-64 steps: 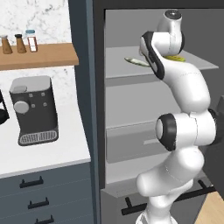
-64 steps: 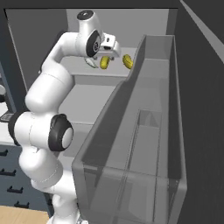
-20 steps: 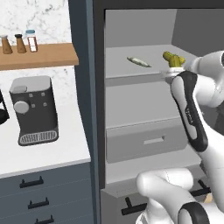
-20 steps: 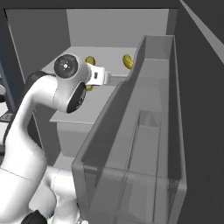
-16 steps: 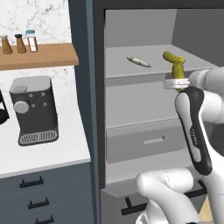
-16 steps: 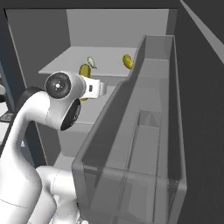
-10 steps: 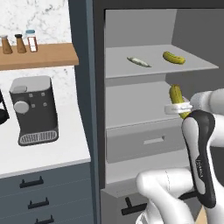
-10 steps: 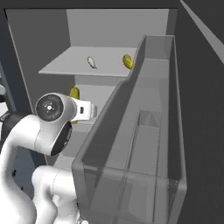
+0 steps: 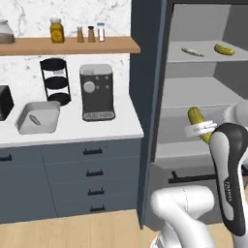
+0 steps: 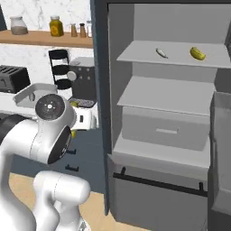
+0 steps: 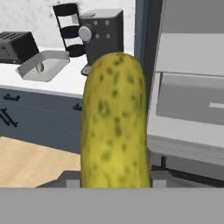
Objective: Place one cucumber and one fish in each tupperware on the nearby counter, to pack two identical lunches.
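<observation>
My gripper (image 9: 199,129) is shut on a yellow-green cucumber (image 9: 194,116), held upright in front of the open cabinet's lower shelves. In the hand view this cucumber (image 11: 114,122) stands large between the fingertips (image 11: 72,177). A second cucumber (image 9: 224,49) and a thin pale fish (image 9: 192,51) lie on the cabinet's top shelf, the fish (image 10: 161,53) left of the cucumber (image 10: 197,53). A light-grey tupperware (image 9: 25,127) sits on the white counter (image 9: 97,128) to the left, well away from the gripper, with a small pale thing inside. That tupperware (image 11: 54,59) lies ahead and to the left in the hand view.
A coffee machine (image 9: 97,92), a black wire rack (image 9: 54,80) and a black toaster (image 9: 2,102) stand on the counter. A wooden wall shelf (image 9: 72,45) carries jars. The dark cabinet side (image 9: 147,97) stands between the counter and the grey shelves (image 9: 193,89).
The gripper has come down from the top shelf with the cucumber, now at lower-shelf height. Both base views have shifted, so the camera has moved; more of the counter shows at the left.
</observation>
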